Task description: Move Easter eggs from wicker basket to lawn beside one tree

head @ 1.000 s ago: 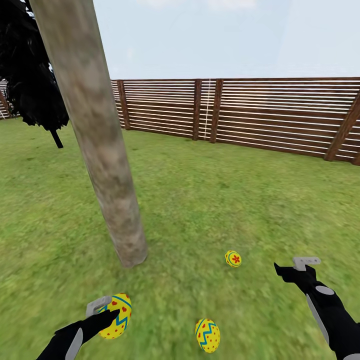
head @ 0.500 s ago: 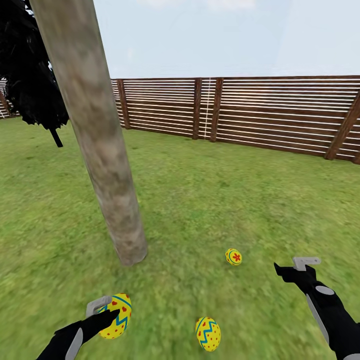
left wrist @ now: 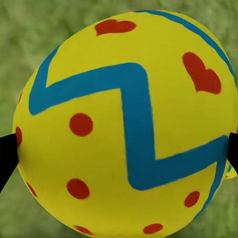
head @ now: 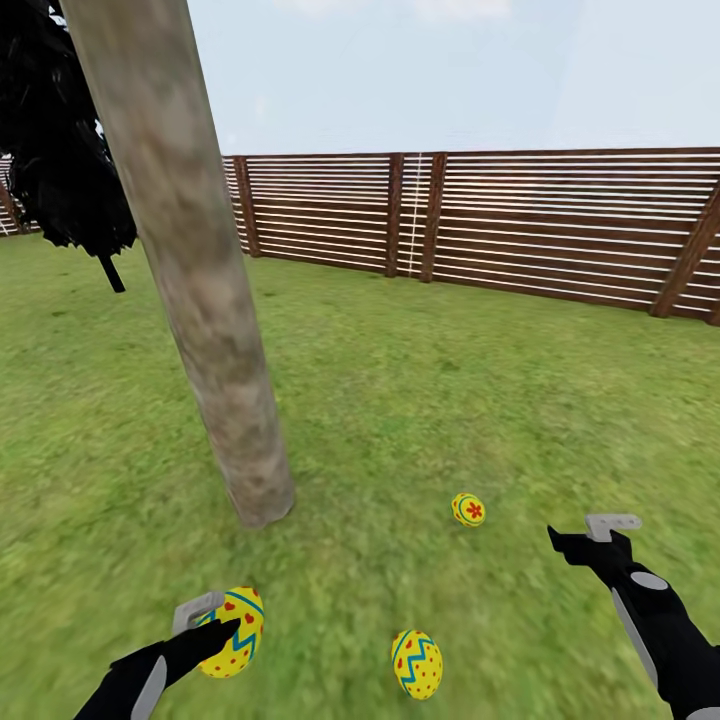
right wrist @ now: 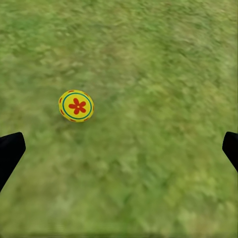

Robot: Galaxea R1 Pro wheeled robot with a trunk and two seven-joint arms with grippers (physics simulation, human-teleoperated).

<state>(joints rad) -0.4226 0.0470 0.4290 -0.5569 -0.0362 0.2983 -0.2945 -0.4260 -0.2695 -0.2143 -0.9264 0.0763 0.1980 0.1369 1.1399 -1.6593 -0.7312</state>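
Left gripper (head: 205,622) clamps the third egg (head: 234,618) by the tree (head: 215,330); right gripper (head: 585,535) is spread, empty. Dropped from height, it could roll off.

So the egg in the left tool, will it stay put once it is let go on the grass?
Probably not quite: the egg in the left tool is smooth and rounded, so it may roll a little. Its glossy shell looks hard and slippery. The lawn looks flat, and two other eggs rest on it.

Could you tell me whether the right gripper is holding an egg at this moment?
No, the right gripper is open over bare lawn, and the flower-patterned egg lies on the grass apart from its fingertips.
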